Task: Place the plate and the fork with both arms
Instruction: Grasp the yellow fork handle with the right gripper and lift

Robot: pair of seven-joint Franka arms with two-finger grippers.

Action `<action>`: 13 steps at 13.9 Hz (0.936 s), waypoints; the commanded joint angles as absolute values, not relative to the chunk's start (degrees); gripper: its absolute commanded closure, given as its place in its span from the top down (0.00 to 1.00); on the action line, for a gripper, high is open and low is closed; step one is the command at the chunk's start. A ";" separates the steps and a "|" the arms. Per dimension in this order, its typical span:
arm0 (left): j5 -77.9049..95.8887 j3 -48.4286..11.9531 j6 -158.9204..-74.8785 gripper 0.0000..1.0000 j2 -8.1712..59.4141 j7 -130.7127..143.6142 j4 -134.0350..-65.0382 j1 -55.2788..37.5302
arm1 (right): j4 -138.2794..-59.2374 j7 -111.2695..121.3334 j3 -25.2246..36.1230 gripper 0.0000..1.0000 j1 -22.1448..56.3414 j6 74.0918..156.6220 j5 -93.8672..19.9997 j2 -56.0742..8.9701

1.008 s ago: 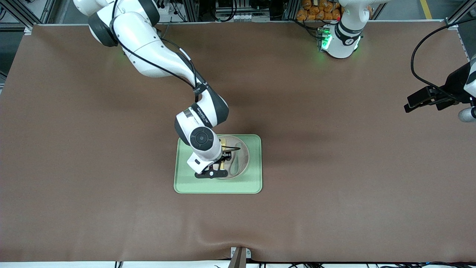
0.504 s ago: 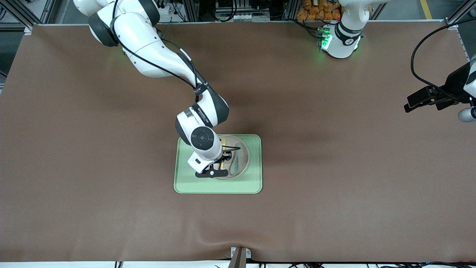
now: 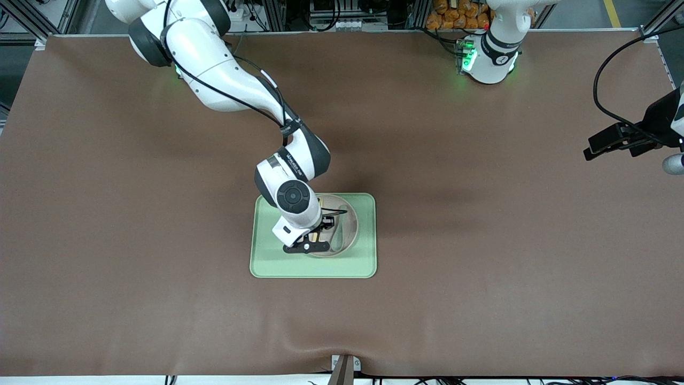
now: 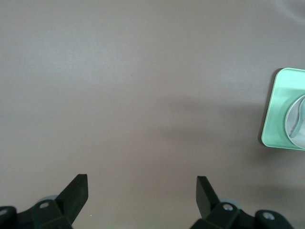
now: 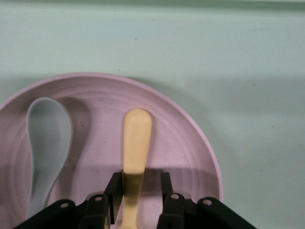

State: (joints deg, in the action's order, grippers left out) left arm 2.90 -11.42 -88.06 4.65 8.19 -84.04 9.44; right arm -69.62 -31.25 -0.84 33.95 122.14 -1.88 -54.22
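Note:
The beige plate (image 3: 350, 227) sits on the light-green tray (image 3: 366, 262) at the table's middle. The pale-yellow fork (image 3: 320, 203) and a grey-green spoon (image 3: 337, 235) lie side by side in it. My right gripper (image 3: 318, 230) is down over the plate. In the right wrist view its fingers (image 5: 116, 183) are open astride the fork's handle (image 5: 137, 138). One finger touches the handle and the other stands apart. The plate (image 5: 190, 143) and spoon (image 5: 47, 143) show there too. My left gripper (image 3: 609, 141) waits open over bare table at the left arm's end (image 4: 142, 183).
The tray (image 5: 190, 47) has free green surface around the plate. The left wrist view shows the tray's corner (image 4: 274, 114) off to one side. Brown mat covers the table.
The right arm's wrist has shifted slightly over the plate. The left gripper has drifted a little toward its end of the table. The fork still lies in the plate.

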 commanded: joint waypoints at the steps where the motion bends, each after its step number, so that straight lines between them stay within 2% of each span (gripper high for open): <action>1: 1.93 -11.51 -87.19 1.00 3.16 8.26 -84.37 9.76 | -71.10 -32.60 -0.70 0.45 34.37 122.87 -1.93 -53.26; 2: 1.93 -11.51 -87.10 1.00 3.16 8.26 -84.46 9.76 | -71.02 -33.39 -0.70 0.49 34.28 122.87 -2.02 -53.26; 6: 2.11 -11.43 -87.10 1.00 3.25 8.17 -84.46 9.76 | -71.10 -33.49 -0.79 0.49 34.45 122.78 -2.02 -53.09; 8: 2.20 -11.51 -87.10 1.00 3.25 8.26 -84.46 9.76 | -71.71 -33.49 -0.79 0.45 34.63 123.13 -1.93 -53.17; 11: 2.20 -11.51 -87.10 1.00 3.25 8.26 -84.46 9.76 | -71.81 -33.31 -0.79 0.19 34.63 122.96 -1.85 -53.09; 13: 2.20 -11.51 -86.75 1.00 3.25 8.09 -84.55 9.76 | -71.63 -33.49 -0.79 0.05 34.28 122.61 -1.93 -52.91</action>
